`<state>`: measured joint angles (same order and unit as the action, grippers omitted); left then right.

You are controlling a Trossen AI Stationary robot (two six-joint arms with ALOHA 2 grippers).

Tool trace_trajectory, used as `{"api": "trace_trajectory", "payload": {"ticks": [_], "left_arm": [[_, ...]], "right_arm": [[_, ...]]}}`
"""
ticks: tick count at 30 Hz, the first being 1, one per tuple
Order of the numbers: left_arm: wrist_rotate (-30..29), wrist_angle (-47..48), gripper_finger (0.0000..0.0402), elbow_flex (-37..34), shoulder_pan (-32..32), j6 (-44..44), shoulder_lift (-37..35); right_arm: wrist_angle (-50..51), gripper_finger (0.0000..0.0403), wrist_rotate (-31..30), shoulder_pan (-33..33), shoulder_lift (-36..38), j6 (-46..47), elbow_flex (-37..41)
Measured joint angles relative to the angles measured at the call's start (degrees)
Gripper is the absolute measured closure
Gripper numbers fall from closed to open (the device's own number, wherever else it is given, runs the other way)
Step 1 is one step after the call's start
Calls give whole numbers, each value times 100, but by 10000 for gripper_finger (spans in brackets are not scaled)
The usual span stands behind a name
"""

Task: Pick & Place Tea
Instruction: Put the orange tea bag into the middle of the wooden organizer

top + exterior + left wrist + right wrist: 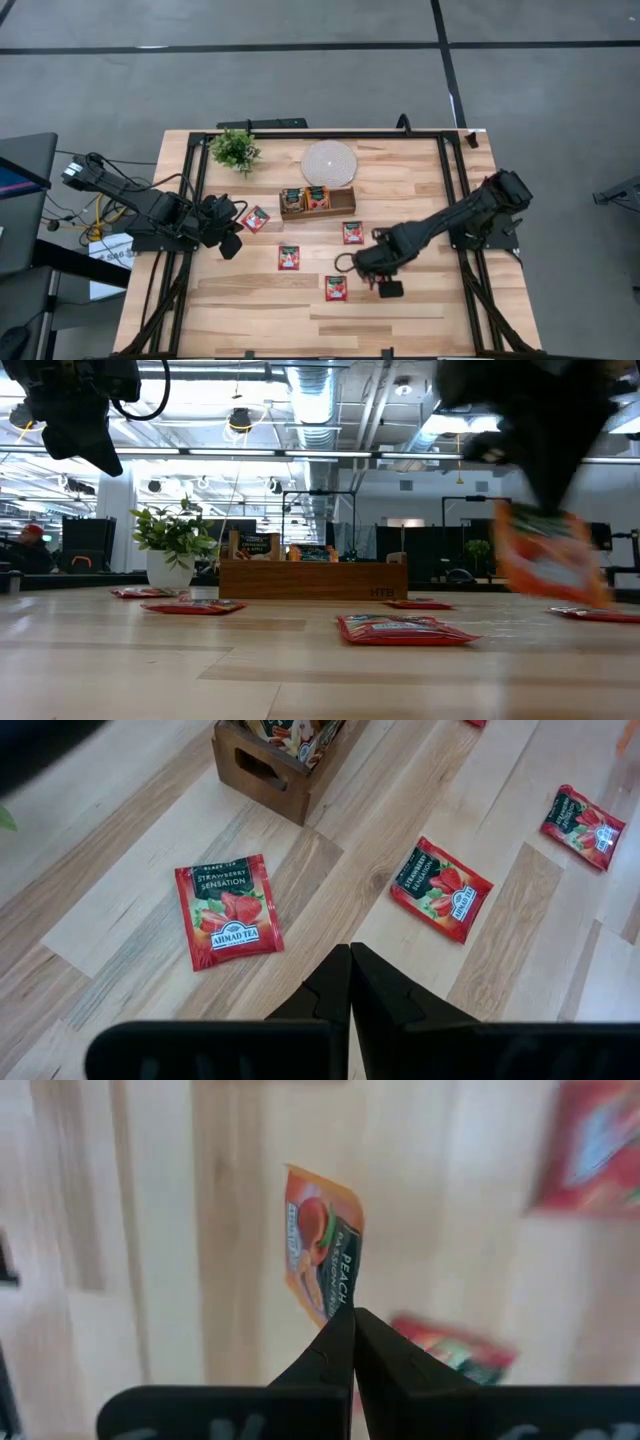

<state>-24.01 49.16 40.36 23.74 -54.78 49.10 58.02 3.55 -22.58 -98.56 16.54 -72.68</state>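
You see the held peach sachet motion-blurred; sachets in the wooden tray are too small to read.

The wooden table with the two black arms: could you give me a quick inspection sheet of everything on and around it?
Surface: pale wooden plank table, black frame rails along its edges.
Job's things: five red square tea sachets lie flat; an orange peach tea sachet hangs lifted; more sachets stand in the brown wooden tray.
Clutter: small green potted plant; round white disc.
Grippers: left gripper shut, empty, above the table near a red sachet; right gripper shut on the peach sachet.
Cables: bundle beside the left arm's base.
Surroundings: grey floor; an open hall with ceiling ducts, a person far left in the low view.
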Motion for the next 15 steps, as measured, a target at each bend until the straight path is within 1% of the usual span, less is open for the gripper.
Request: {"api": "trace_trajectory", "payload": {"ticks": [3, 9, 15], "left_arm": [[0, 0, 401, 0, -2, 0, 0], [-2, 0, 401, 0, -2, 2, 0], [-26, 0, 401, 0, -1, 7, 0]], "right_arm": [[303, 403, -326, 233, -20, -310, -475], [487, 403, -905, 908, -20, -1117, -1233], [385, 403, -1388, 1622, -18, -1918, -1725]]}}
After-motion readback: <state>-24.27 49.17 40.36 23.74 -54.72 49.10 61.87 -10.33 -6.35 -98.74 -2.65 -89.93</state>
